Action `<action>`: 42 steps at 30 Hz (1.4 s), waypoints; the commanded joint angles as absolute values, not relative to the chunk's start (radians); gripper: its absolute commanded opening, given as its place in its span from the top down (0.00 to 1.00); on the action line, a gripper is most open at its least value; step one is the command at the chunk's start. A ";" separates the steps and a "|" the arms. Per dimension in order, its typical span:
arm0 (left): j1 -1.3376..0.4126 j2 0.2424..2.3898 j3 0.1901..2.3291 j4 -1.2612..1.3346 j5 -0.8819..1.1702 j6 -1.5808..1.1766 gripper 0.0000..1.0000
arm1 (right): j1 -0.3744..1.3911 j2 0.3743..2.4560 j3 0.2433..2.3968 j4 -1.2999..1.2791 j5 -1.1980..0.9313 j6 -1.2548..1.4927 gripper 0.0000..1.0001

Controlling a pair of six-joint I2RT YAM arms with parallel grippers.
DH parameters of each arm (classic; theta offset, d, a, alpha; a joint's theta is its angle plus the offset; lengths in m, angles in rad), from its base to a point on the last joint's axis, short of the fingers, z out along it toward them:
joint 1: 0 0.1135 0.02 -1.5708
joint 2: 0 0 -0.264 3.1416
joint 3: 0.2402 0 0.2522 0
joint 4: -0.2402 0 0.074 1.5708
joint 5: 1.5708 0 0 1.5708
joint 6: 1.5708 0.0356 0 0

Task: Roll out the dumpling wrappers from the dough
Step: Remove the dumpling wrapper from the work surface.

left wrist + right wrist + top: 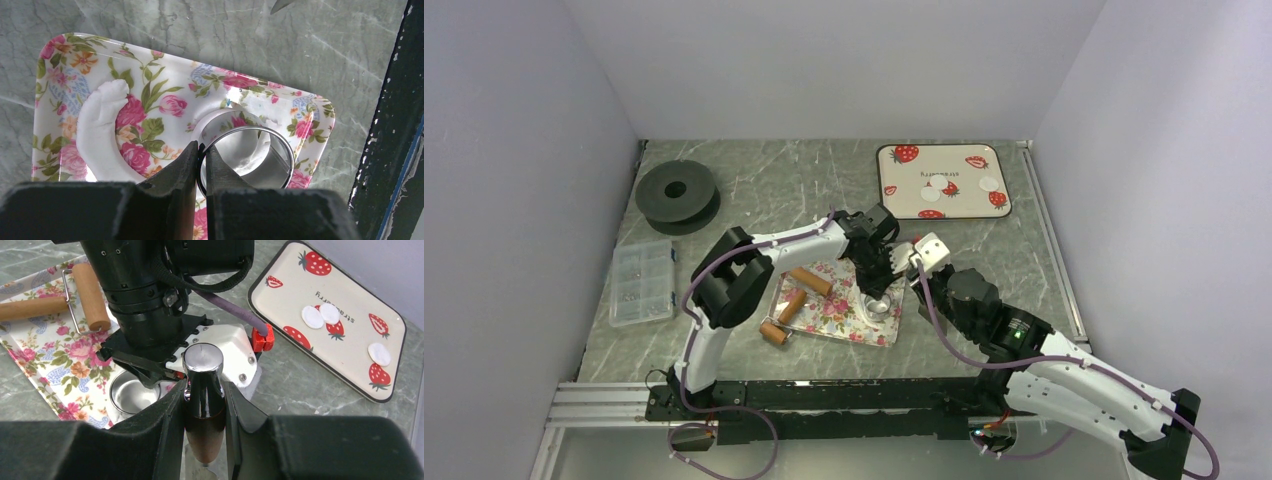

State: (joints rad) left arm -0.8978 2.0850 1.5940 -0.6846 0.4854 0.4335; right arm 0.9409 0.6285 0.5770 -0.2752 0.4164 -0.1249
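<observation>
Three dumpling wrappers (312, 317) lie as white discs on the strawberry tray (350, 375), also seen from above (939, 185). The flattened white dough (100, 135) rests on the floral tray (65, 50), with a curved cut-out along its edge. A metal ring cutter (280, 150) stands on that tray with dough inside it. My left gripper (202, 147) is shut on the ring's wall, one finger inside and one outside. My right gripper (203, 390) is shut on a brown-handled tool with a chrome cap (202, 357), held just right of the left wrist. The tool's lower end is hidden.
A wooden roller (792, 305) with a metal frame lies on the floral tray's left half. A black spool (676, 195) and a clear compartment box (641, 282) sit at the left. Walls close in on three sides, and a rail (824, 395) runs along the front.
</observation>
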 commanded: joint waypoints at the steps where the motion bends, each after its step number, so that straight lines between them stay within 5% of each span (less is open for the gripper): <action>1: -0.905 2.089 1.613 -0.667 0.483 0.461 0.86 | 0.936 0.625 0.582 -0.192 0.404 -0.120 1.00; 42: -0.930 2.056 1.549 -0.674 0.461 0.487 0.86 | 0.919 0.638 0.587 -0.181 0.362 -0.130 1.00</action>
